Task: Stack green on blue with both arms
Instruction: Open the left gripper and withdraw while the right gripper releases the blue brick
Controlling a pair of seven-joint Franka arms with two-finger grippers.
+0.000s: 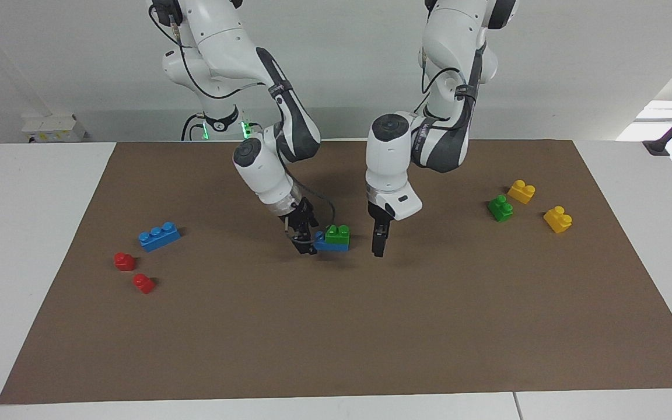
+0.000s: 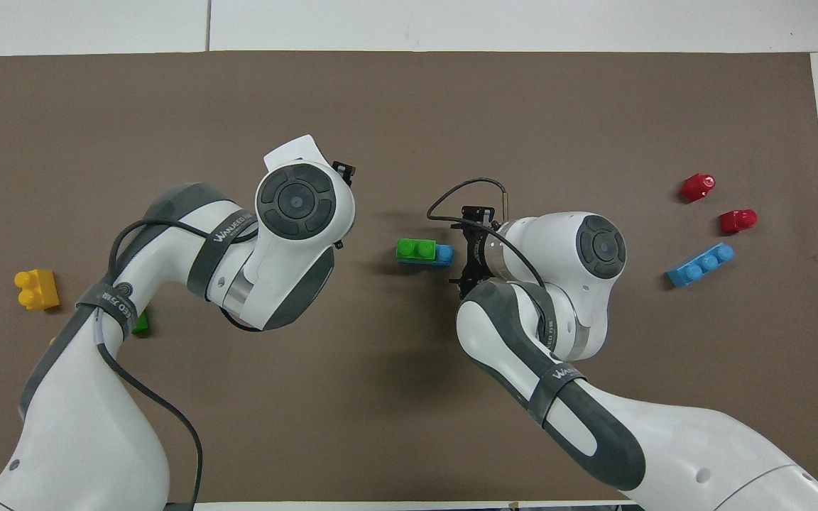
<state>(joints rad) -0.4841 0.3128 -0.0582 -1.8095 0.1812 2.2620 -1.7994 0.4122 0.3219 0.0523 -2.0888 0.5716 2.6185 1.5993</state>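
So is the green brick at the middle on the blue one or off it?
On: the green brick sits atop the blue brick, one blue stud uncovered.

Occlusions and cut-offs around the green brick (image 1: 337, 233) stacked on the blue brick (image 1: 331, 245)

Overhead, the left arm (image 2: 167, 284) covers most of the second green brick (image 2: 140, 323) and all but a sliver of one yellow brick toward the left arm's end from the stack; the left gripper (image 1: 378, 244) is hidden under its own wrist there. Both arms' bases are cut off by the frame edges. The stack's blue brick shows only one stud overhead.
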